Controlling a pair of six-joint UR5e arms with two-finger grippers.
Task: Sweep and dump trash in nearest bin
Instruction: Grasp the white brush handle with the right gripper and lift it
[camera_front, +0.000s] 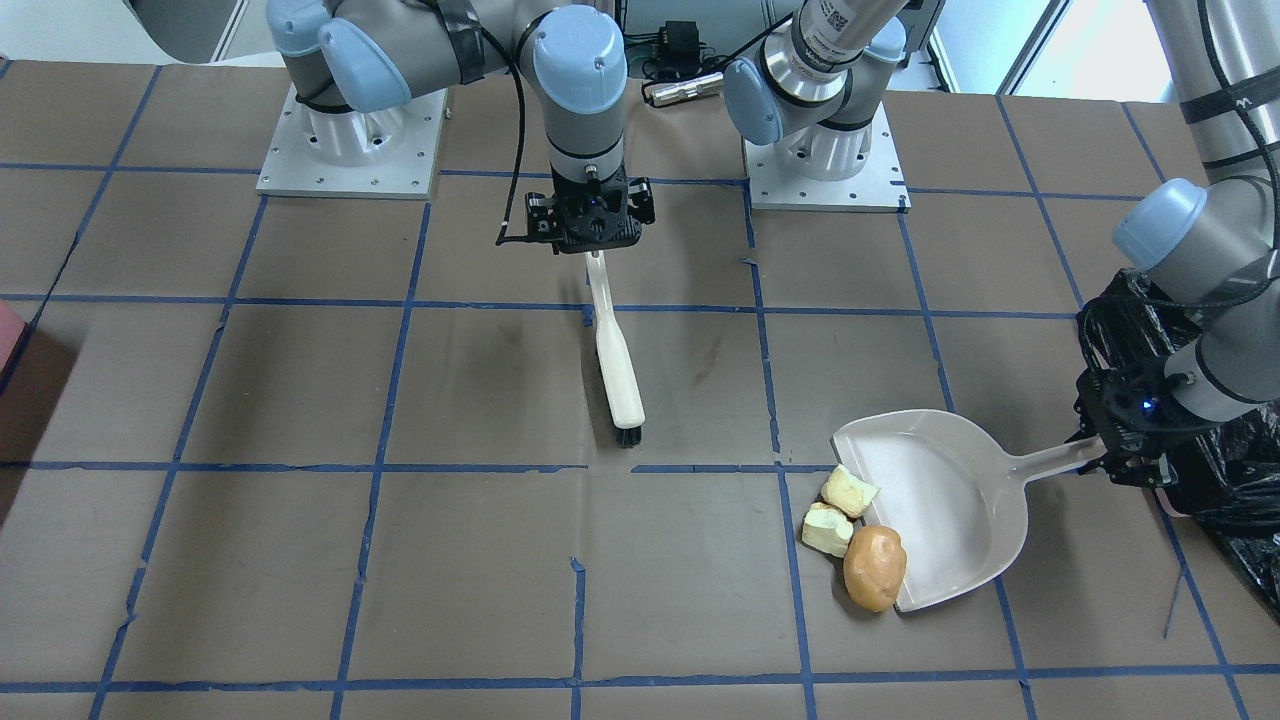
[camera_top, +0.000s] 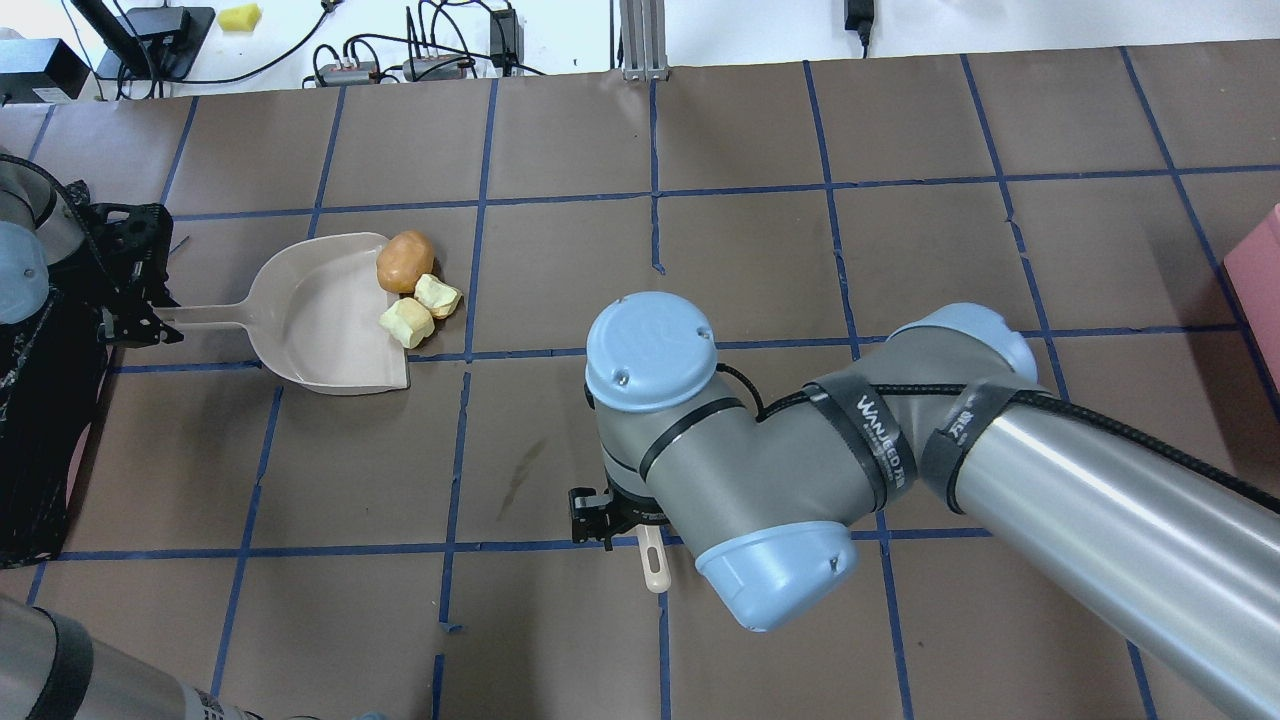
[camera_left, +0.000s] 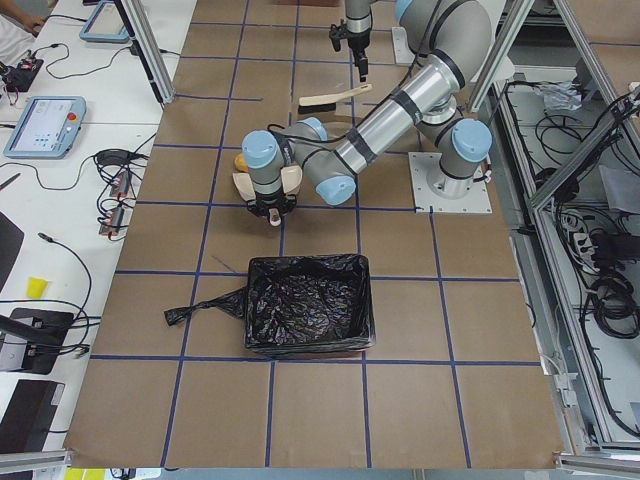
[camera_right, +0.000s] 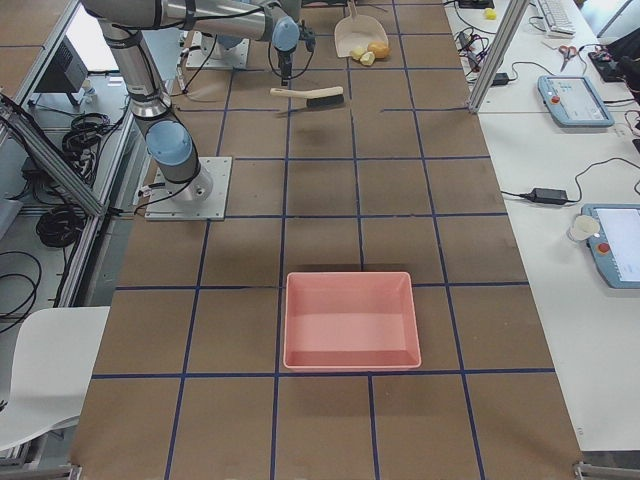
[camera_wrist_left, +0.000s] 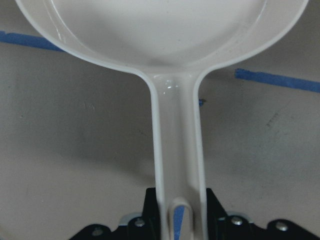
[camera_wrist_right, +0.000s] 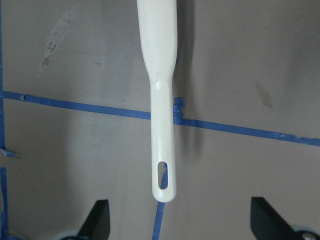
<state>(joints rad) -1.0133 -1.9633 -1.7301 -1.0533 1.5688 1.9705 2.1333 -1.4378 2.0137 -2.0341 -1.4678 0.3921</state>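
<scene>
Loose trash (camera_top: 405, 262): orange lump (camera_front: 873, 567) and two yellow chunks (camera_front: 827, 530), clustered on the surface (camera_front: 300, 560) at the dustpan (camera_front: 940, 500) lip. Dustpan handle clamped in left gripper (camera_front: 1120, 455), just beside the bin (camera_left: 310, 305). Over the handle end of the brush (camera_front: 615, 365), which lies flat, right gripper (camera_wrist_right: 180, 220) spread wide, gripping nothing.

Bright even light, soft shadows, sharp

brown table top (camera_front: 300, 560), blue tape grid (camera_front: 300, 467) all over. white bench (camera_right: 540, 150) alongside, teach pendant (camera_right: 570, 100) + cables (camera_right: 540, 193) on it. white chair (camera_right: 45, 370) off corner
</scene>
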